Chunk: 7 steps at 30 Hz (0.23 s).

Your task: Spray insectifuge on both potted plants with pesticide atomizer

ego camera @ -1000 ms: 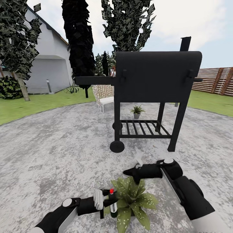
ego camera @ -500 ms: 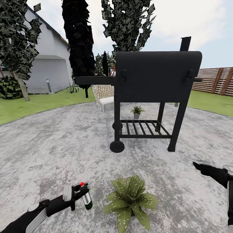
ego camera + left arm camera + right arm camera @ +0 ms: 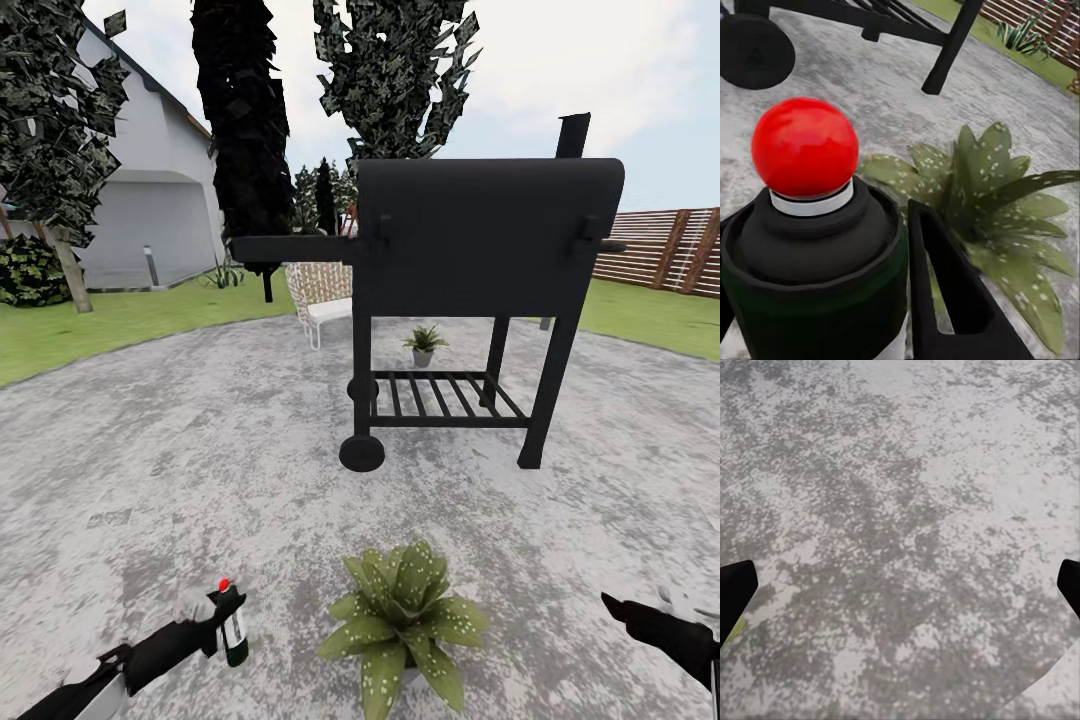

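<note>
Low at the left of the head view, the left gripper [image 3: 215,620] holds the pesticide atomizer [image 3: 232,628] upright, its red tip uppermost, just beside the speckled potted plant [image 3: 405,625] on the stone patio [image 3: 150,470] but not touching it. The right gripper [image 3: 625,612] hangs at the far right edge, well apart from the plant and carrying nothing. A second potted plant [image 3: 424,343], thinner-leaved, sits well beyond, seen between the legs of the black grill [image 3: 480,260].

Along the left wrist view, the fingers [image 3: 945,285] are clenched on the dark green bottle [image 3: 817,277], with the red spray head [image 3: 804,147] standing clear above them. The broad speckled leaves [image 3: 997,202] lie ahead and to one side of the nozzle, not in line with it. To spray well, I judge the wrist should turn so the nozzle faces the leaf crown, then sweep across so the outer leaves are covered too, keeping the bottle near without brushing foliage.

Seen from the right wrist, two dark fingertips [image 3: 735,589] sit wide apart at the edges over bare mottled stone, released and holding nothing. That arm is best kept clear of the spray path. The far plant probably calls for driving round the grill.
</note>
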Motion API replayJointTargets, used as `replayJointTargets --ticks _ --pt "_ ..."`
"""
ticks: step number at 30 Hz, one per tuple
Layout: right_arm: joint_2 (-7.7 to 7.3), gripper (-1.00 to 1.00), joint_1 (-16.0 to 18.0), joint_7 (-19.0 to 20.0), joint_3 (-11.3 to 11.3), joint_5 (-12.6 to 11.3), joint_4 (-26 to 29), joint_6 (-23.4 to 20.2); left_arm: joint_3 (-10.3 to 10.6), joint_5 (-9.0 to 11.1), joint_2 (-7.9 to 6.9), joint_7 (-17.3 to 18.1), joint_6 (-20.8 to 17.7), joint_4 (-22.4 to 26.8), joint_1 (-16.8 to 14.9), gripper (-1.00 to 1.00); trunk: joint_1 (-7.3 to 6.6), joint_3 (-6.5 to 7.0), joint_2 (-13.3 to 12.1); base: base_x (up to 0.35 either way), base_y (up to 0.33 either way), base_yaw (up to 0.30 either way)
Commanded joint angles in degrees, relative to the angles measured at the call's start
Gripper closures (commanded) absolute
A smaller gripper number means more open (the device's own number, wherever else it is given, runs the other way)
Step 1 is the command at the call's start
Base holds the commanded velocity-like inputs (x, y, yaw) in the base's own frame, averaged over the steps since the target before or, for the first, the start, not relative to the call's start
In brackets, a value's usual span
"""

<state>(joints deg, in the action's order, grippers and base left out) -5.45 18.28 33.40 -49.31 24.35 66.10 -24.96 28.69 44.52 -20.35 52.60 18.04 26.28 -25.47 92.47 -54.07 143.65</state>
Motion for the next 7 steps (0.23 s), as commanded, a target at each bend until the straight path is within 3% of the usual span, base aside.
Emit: replayJointTargets --ticks 1,7 --pt "0.00 -1.00 0.00 0.00 0.00 0.00 0.00 0.00 0.02 -0.02 0.02 -0.98 0.06 -0.23 -0.01 1.00 0.00 0.00 0.00 0.000 0.000 0.000" --pt "0.00 -1.00 0.00 -0.03 0.00 0.00 -0.01 0.00 0.19 -0.08 -0.51 -5.29 0.07 -1.18 -0.02 1.00 0.00 0.00 0.00 0.000 0.000 0.000"
